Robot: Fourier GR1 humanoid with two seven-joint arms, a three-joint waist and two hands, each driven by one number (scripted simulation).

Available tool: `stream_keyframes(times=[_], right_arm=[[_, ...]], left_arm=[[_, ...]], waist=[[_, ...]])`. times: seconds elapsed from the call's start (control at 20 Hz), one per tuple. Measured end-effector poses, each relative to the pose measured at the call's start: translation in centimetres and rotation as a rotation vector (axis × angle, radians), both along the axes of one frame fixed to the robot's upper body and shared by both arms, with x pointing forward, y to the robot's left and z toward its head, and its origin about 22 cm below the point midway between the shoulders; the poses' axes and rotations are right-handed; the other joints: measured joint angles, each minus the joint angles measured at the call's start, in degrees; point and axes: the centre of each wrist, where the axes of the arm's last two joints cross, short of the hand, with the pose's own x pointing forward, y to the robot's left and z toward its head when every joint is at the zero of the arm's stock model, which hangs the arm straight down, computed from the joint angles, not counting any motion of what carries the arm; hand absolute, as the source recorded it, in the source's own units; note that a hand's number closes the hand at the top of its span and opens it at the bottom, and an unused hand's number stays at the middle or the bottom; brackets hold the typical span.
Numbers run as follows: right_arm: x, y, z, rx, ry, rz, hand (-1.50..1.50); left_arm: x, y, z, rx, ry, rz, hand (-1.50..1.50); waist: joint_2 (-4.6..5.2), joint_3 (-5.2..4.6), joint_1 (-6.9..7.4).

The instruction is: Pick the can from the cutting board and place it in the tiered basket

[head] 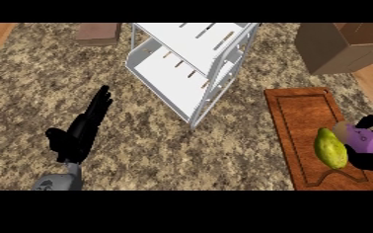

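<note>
The right hand (364,150) curls its fingers around the purple can (357,133) on the cutting board (299,123), beside a pear (331,148), ready to lift it toward the tiered basket (182,74), while the left hand (84,128) rests with fingers straight.

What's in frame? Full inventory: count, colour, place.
Counter: 1, speckled brown-beige, fills most of the view.
Basket: 1, white, two tiers, top centre.
Board: 1, reddish-brown wood, lower right.
Pear: 1, yellow-green, on the board near its right edge.
Can: 1, purple, at the right edge over the board, partly hidden by the right hand.
Box: 1, brown cardboard, top right.
Block: 1, brown, top left; can't tell what it is.
Left hand: 1, black, fingers straight, lower left over the counter.
Right hand: 1, black, at the right edge by the can, mostly cut off.
</note>
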Motion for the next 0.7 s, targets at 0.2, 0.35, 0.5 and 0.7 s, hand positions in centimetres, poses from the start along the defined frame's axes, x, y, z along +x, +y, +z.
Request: stream_keyframes(times=[0.2, 0.35, 0.5, 0.7], right_arm=[[-1.4, 3.4, 0.1, 0.004, -0.106, -0.191, 1.5], [-1.8, 7.1, 1.5, 0.093, -0.242, -0.265, 1.5], [-2.1, 10.8, 4.4, 0.175, -0.393, -0.284, 1.5], [-3.3, 15.6, 9.4, 0.199, -0.538, -0.279, 1.5]], left_arm=[[-0.3, 0.2, -0.1, 0.002, 0.004, 0.008, 0.0], [-0.2, 0.0, -0.1, -0.002, 0.004, -0.002, 0.0], [-0.3, -0.1, -0.3, -0.001, 0.006, -0.014, 0.0], [0.1, -1.1, 0.2, -0.002, -0.006, -0.048, 0.0]], waist=[[-0.12, 0.12, -0.35], [-0.07, 0.34, -0.06], [0.29, 0.85, 1.0], [0.88, 1.14, 2.92]])
